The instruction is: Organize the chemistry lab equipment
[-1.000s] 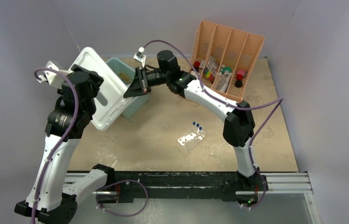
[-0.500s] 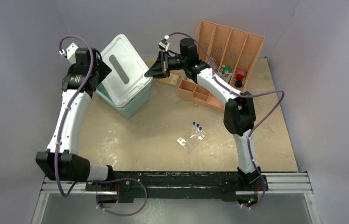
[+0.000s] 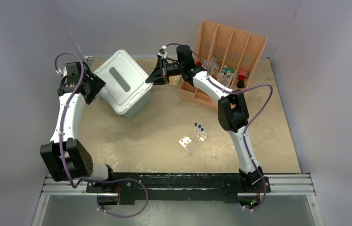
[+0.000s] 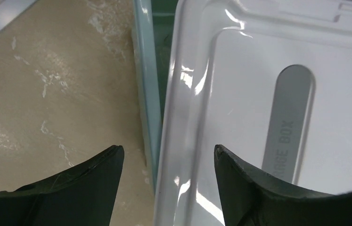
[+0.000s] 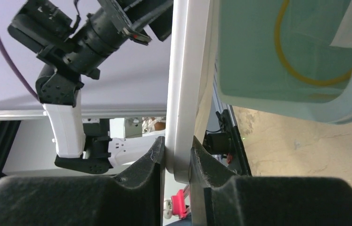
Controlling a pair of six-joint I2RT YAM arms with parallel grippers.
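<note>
A clear plastic tube rack (image 3: 190, 142) holding small blue-capped test tubes (image 3: 198, 127) stands mid-table, well apart from a pale teal storage box (image 3: 134, 107) with amber rubber tubing (image 5: 319, 84) coiled inside. Lid-closing appears to be the step in hand: the right gripper (image 5: 177, 147) pinches the rim of the white plastic lid (image 3: 122, 80), while the left gripper (image 4: 165, 153) hovers spread open over the opposite edge. The next move calls for seating the lid flush.

a: white plastic box lid (image 4: 240, 94): glossy, smooth, hard glare streaks.
b: pale teal plastic box (image 4: 145, 84): translucent, semi-gloss. beige tabletop (image 4: 37, 94)?
a: matt, rough-looking, chalky white scuffs.
b: small clear plastic tube rack (image 3: 190, 141): transparent, glassy. peach plastic divider (image 3: 230, 42): matt, perforated walls.
</note>
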